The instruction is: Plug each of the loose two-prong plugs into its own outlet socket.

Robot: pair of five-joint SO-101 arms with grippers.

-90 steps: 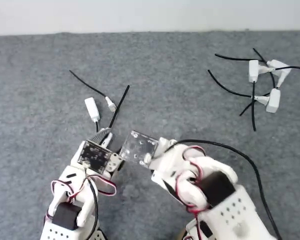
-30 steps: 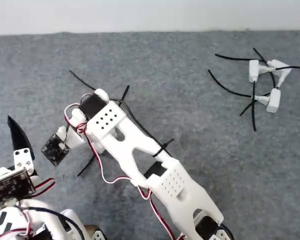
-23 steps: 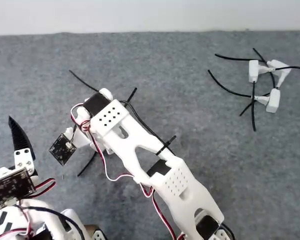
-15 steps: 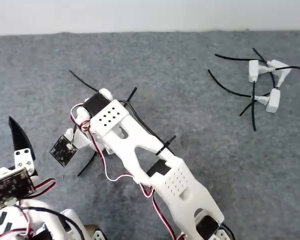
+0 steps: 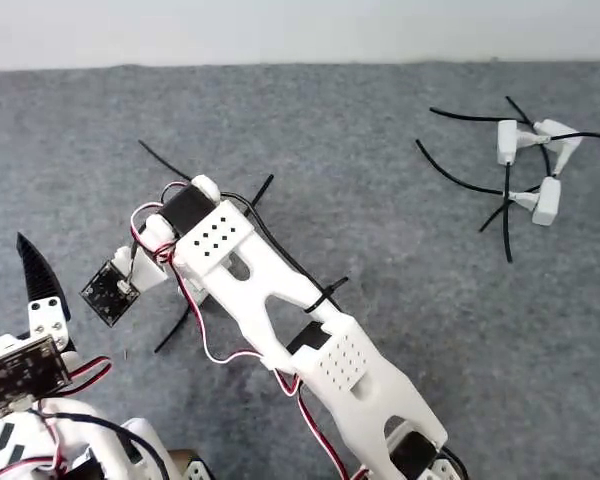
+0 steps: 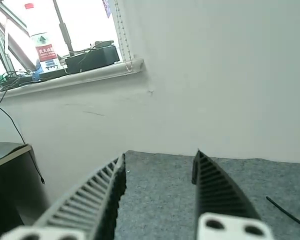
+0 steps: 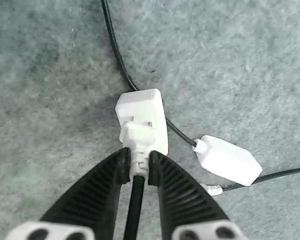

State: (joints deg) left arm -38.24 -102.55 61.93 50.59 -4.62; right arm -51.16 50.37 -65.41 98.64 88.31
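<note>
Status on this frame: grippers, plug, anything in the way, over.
Left gripper open, aimed at the wall. Right gripper shut on plug, plug at socket, full seating unclear. Second white connector lies beside, apart from the fingers.

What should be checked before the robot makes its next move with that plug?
1. The right tool is closed on the neck of the plug: ok.
2. The plug is lined up with the white socket: ok, they sit end to end.
3. The plug is pushed fully home: cannot tell.
4. The other white connector is apart from the right tool: ok, it lies beside the socket.
5. The left tool is out of the way: ok, open and raised, facing the wall.
6. The far bundle of cords is finished: cannot tell.
</note>
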